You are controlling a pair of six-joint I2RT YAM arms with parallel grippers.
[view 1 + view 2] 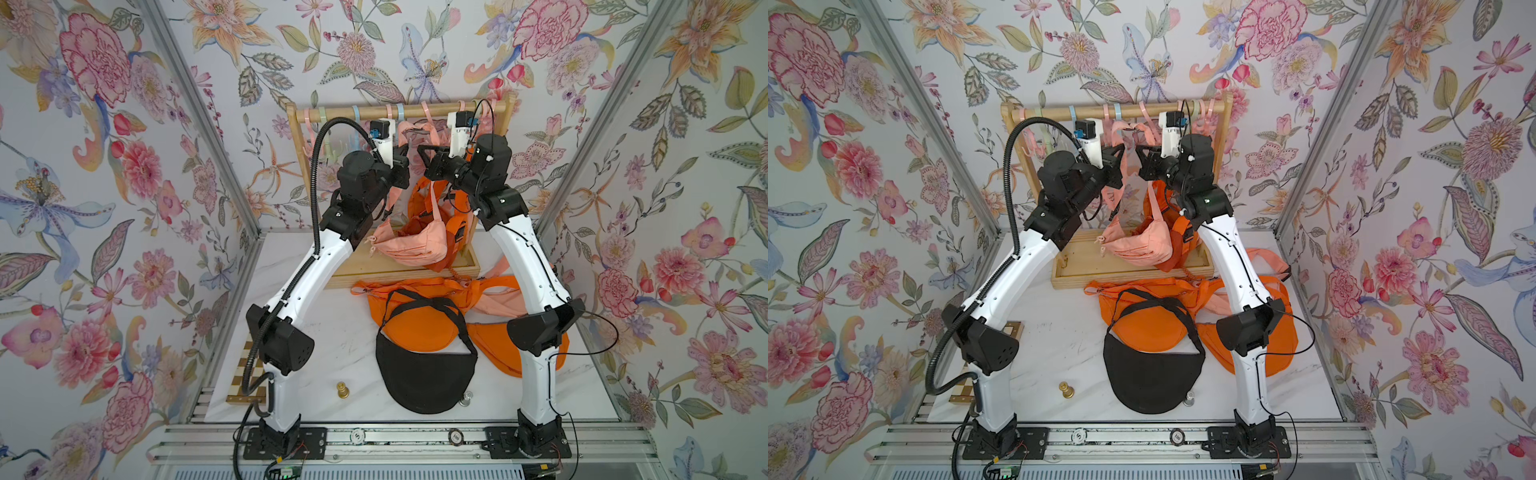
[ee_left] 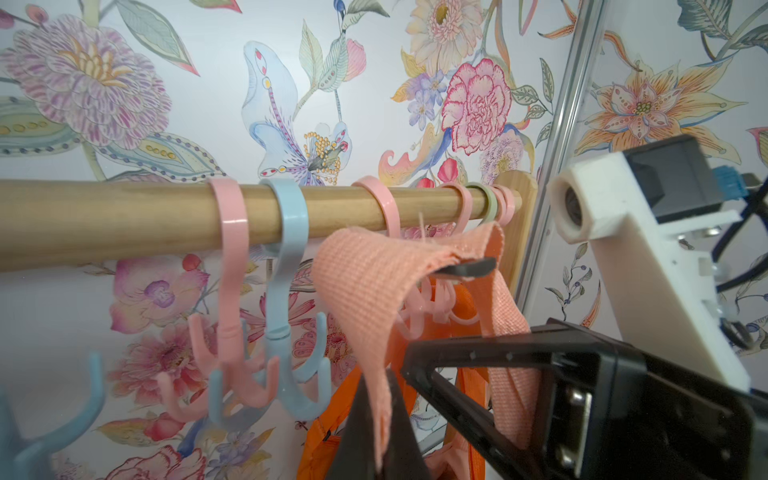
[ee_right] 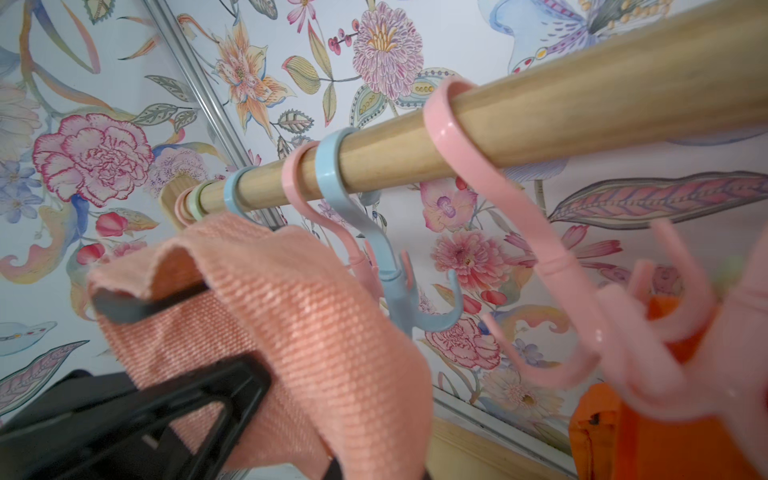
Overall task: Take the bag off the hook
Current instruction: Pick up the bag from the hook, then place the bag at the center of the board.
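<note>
**A:** Where is the bag?

**B:** The peach bag (image 1: 409, 249) hangs low in front of the rack, its pouch sagging over the wooden base tray (image 1: 415, 276). Its strap (image 2: 374, 299) runs up to just under the rod (image 2: 124, 220). An orange bag (image 1: 424, 203) hangs right behind it.

**A:** And the jaws?

**B:** Both are pressed together on the strap. The left gripper (image 1: 402, 156) pinches one run of the webbing and the right gripper (image 1: 424, 154) pinches the other. The crest of the loop arches between them, beside the pink hooks (image 2: 419, 307). Neither wrist view shows for certain whether the loop has cleared its prong.

**A:** How will it handle?

**B:** Soft and light, by the look of it. The pouch is slack fabric, crumpled and apparently empty, so weight should not be the worry. The strap is coarse woven webbing, which gives the pads good friction, but it is limp. It folds and twists wherever it is not held taut, and a drooping fold could snag a neighbouring prong.

**A:** So where should the robot hold it?

**B:** On the flat webbing close to the crest, one jaw pair on each side. It should stay off the black slider (image 2: 469, 266), which is hard and could slip. The pouch would only bunch up.
</note>
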